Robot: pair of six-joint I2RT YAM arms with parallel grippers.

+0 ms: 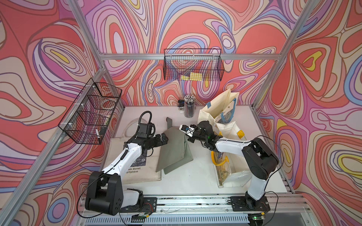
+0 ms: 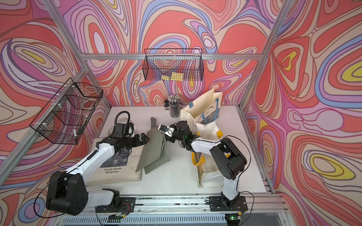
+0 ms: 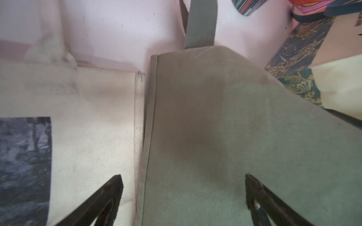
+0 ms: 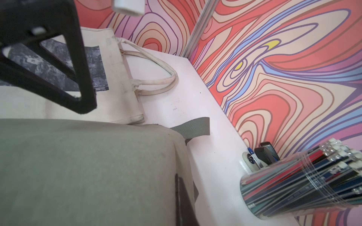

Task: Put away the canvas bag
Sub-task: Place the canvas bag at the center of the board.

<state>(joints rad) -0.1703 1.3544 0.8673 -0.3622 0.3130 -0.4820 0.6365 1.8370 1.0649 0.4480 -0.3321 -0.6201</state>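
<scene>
Canvas bag — grey-green, tented — pinched at its ridge by right fingers; left fingers spread apart.

Bright, even light, hardly any hard shadows

Both top views are crisp but bow the frame posts toward the edges; wrist views run softer: left claw blurry, pencil cup clearer just past the green canvas bag, which carries a dim shadow patch.

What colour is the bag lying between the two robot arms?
Plain greyish green, no print; the bag shows best in the left wrist view.
</scene>
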